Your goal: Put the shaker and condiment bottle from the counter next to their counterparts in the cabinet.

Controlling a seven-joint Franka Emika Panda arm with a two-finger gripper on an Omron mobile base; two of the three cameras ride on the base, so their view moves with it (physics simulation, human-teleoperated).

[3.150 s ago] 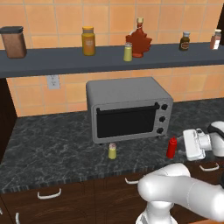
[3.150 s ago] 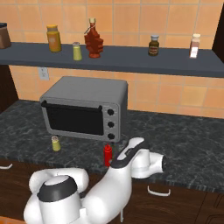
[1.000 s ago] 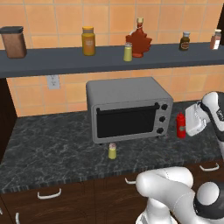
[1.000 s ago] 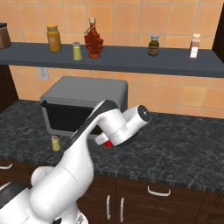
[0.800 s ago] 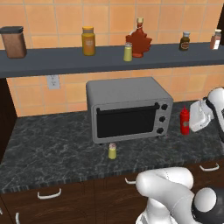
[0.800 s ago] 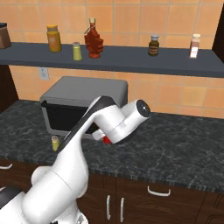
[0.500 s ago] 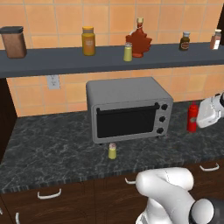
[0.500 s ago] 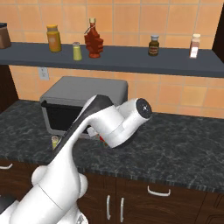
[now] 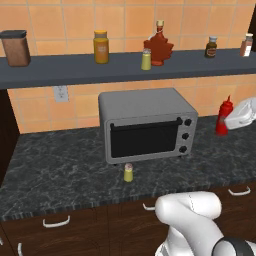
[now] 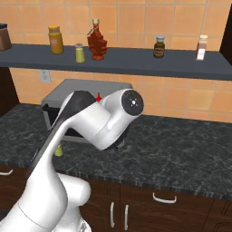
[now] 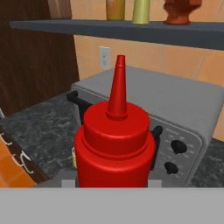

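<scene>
- Condiment bottle (image 9: 223, 115), bright red, hangs upright in the tool (image 9: 235, 120), raised off the table (image 9: 60, 170) to the right of the grey toaster oven (image 9: 146, 124).
- Tool is clamped on the bottle's body; in the hand view its nozzle points up.
- Shaker (image 9: 128, 172) stands on the table just before the oven.
- Matching shaker (image 9: 146, 59) and maple-leaf bottle (image 9: 159, 46) sit side by side on the cabinet (image 9: 75, 70).
</scene>
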